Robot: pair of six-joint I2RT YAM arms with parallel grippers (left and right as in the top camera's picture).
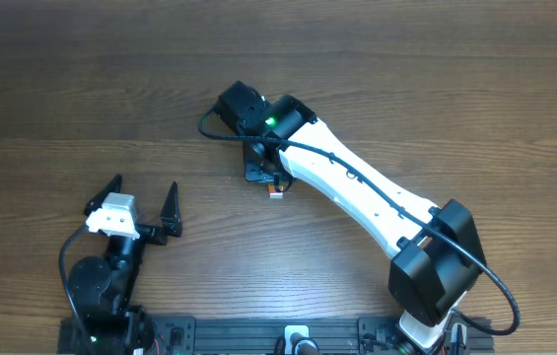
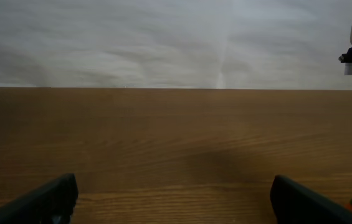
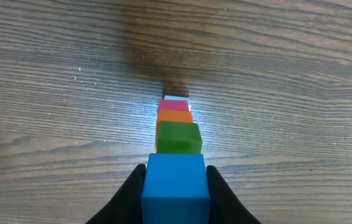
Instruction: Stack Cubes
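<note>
While left gripper (image 1: 144, 184) gapes well apart, right gripper (image 3: 176, 172) pinches blue cube (image 3: 176, 190) above stack (image 3: 178, 134).

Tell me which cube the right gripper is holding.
The blue cube, held by the right gripper; the green cube, orange cube, pink cube and white cube stand stacked beneath it, none gripped.

Blue cube (image 3: 176, 186), green cube (image 3: 179, 137), orange cube (image 3: 175, 116), pink cube (image 3: 172, 105), white cube (image 3: 176, 98). Table (image 1: 455, 79) brown, streaky wood grain. Right gripper (image 3: 176, 171) black; right arm (image 1: 357, 187) white with black joints, green light (image 1: 270, 122). Left gripper (image 1: 144, 184), 7 o'clock, black and white.
</note>
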